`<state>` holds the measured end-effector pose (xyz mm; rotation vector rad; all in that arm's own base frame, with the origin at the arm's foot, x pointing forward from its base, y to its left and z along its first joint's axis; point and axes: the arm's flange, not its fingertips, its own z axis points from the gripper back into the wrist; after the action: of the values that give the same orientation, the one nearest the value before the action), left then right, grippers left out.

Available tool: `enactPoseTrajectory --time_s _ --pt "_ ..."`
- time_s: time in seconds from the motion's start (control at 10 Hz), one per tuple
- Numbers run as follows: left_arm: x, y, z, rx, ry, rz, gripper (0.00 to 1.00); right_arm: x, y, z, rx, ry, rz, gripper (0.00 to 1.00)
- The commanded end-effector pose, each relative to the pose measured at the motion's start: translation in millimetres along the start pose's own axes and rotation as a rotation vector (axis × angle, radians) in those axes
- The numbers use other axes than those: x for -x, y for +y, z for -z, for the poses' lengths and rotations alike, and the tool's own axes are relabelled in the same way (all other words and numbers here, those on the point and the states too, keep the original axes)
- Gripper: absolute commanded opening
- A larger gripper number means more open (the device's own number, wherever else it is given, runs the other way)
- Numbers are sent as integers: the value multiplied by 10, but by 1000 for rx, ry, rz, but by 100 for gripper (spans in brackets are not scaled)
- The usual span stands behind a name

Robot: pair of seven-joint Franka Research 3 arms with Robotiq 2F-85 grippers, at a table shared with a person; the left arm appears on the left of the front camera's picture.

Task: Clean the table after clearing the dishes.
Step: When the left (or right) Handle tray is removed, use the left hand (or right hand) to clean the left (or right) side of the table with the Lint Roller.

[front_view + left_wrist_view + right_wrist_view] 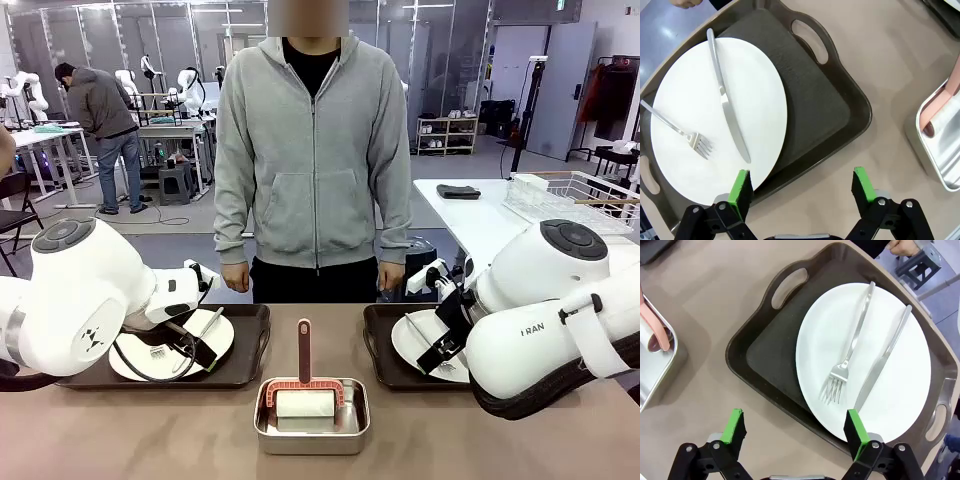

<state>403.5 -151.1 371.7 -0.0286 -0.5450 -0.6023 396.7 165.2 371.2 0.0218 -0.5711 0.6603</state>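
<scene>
Two dark brown handled trays sit on the tan table (130, 440), each holding a white plate with a fork and a knife. My left gripper (801, 184) hangs open over the near rim of the left tray (815, 100). One pad is above the edge of the plate (765, 90), which carries a knife (727, 107) and a fork (677, 130). My right gripper (795, 425) is open over the rim of the right tray (770, 355). Its plate (900, 390) bears a fork (852, 347) and a knife (885, 357). Neither gripper holds anything.
A steel pan (312, 420) stands at the table's front middle between the trays, with a pink-handled cleaning tool (305, 360) in it. A person in a grey hoodie (312, 150) stands at the far edge, hands at their sides. A white table with a wire basket (570, 200) is back right.
</scene>
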Motion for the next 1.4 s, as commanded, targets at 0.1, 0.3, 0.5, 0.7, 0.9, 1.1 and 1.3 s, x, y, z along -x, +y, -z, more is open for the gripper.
enactPoseTrajectory --time_s 0.1,0.3,0.5,0.7,0.9,1.1,1.3 --pt "0 -2 0 0 0 0 100 0 1 0 0 0 0 100" --pt "0 -2 0 0 0 0 100 0 1 0 0 0 0 100" --pt "0 -2 0 0 0 0 100 0 1 0 0 0 0 100" --pt "0 -2 0 0 0 0 100 0 1 0 0 0 0 100" --pt "0 -2 0 0 0 0 100 0 1 0 0 0 0 100" --pt "-147 79 -109 24 12 10 100 -142 -137 -160 -34 23 25 100" --pt "-370 300 -334 124 71 -1 100 -396 -354 -314 -134 96 52 100"
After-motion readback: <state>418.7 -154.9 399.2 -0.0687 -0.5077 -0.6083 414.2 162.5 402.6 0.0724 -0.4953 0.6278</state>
